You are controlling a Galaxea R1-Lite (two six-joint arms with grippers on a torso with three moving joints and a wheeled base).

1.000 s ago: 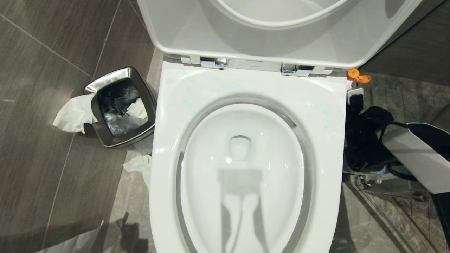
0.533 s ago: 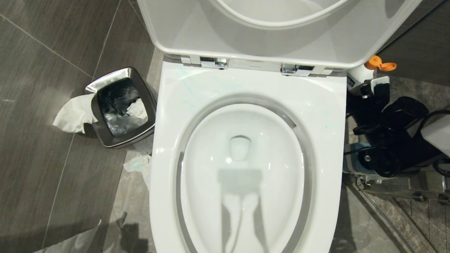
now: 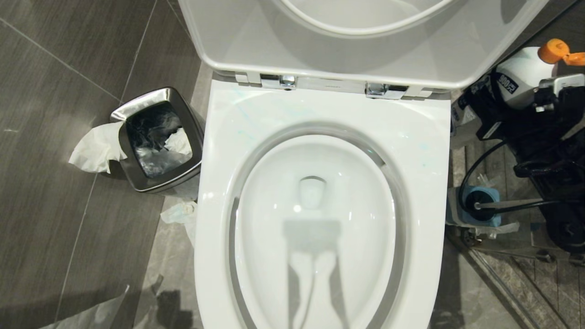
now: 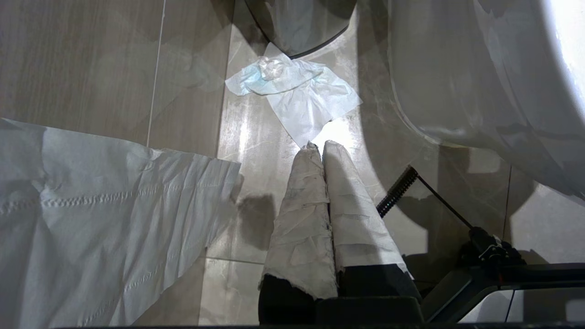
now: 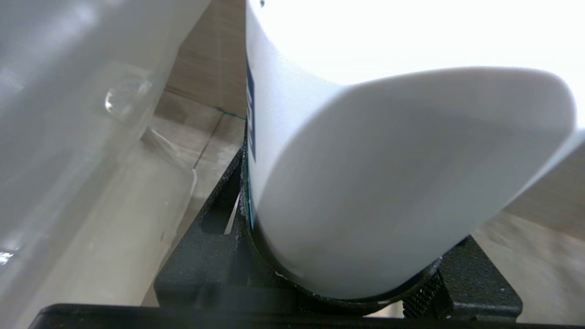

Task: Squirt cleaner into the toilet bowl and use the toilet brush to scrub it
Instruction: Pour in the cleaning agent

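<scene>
Head view: right gripper clamps white bottle beside toilet bowl | left gripper closed, empty

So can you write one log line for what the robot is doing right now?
right tool: shut on cleaner bottle, right of toilet bowl | left tool: shut, near floor | toilet brush: in holder

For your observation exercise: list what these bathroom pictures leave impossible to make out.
- Head view: bottle label is too small to read, and partly behind the right gripper.
- Head view: brush handle runs behind the black arm.
- Right wrist view: the bottle blocks about half the view.
- Left wrist view: the bin is cut off by the edge.
</scene>
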